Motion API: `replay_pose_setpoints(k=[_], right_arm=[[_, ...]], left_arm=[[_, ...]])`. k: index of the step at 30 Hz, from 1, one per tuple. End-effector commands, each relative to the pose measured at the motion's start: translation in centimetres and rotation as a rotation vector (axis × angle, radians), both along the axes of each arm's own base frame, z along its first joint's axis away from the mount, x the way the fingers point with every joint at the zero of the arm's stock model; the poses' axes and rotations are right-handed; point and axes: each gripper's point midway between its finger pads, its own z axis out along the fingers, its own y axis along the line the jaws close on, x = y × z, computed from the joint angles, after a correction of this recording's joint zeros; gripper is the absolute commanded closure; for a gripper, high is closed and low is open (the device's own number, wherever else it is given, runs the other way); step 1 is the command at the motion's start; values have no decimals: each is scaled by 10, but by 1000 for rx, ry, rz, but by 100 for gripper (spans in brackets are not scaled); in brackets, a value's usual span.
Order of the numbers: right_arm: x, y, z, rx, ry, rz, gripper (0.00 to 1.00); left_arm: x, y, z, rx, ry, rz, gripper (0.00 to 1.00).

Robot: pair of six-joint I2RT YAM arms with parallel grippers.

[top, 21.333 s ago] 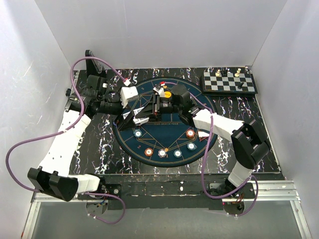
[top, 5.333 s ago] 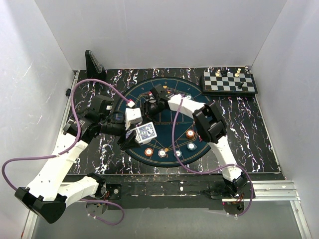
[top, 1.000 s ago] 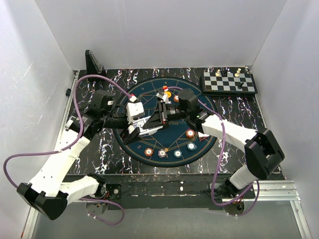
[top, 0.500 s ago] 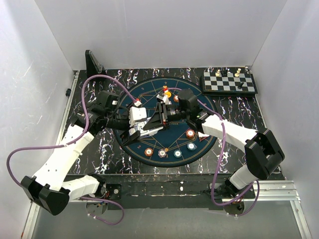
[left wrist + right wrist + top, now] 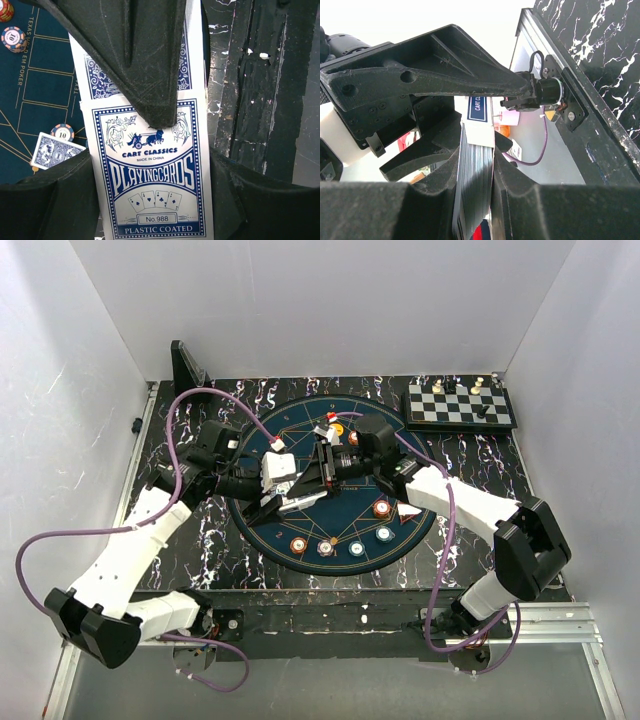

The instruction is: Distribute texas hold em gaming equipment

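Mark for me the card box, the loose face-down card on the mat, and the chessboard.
card box [image 5: 155,175]: left wrist view, printed front face.
loose card [image 5: 52,151]: left wrist view, middle of its patterned back.
chessboard [image 5: 452,410]: top external view, bare squares near its middle.

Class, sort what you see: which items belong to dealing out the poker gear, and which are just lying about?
For the job: card box, loose card, poker chips.
Lying about: chessboard, black stand.

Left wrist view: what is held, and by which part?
The blue-and-white playing-card box, its long edges clamped by the left gripper, the deck sticking out of its far end pinched by the right gripper.
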Motion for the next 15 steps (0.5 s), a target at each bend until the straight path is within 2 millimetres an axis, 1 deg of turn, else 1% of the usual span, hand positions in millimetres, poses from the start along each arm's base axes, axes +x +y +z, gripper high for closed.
replay_pose_setpoints(k=[1,2,4,6,9,10,13,15], right_arm=[[-2,3,25,48,-49,30,83],[-3,3,26,49,-52,31,79],[-4,1,27,51,-53,34,65],[-6,-1,27,51,-63,38,52],[-7,-6,25,27,-70,27,43],[-7,-9,23,18,-75,21,41],[-5,-17,20,6,-77,0,39],[-4,-21,19,5,-78,-13,38]], left_arm=[[0,-3,19,-46,-61,-5,49],[0,-2,19,-44,-66,-2,49],[-1,-2,18,-42,-65,-3,50],[-3,-1,16,-43,-52,0,55],[-10,-3,12,-63,-10,7,61],[-12,-4,10,-70,7,7,62],[-20,-6,7,-90,51,6,66],[-21,-6,4,-91,67,9,70]])
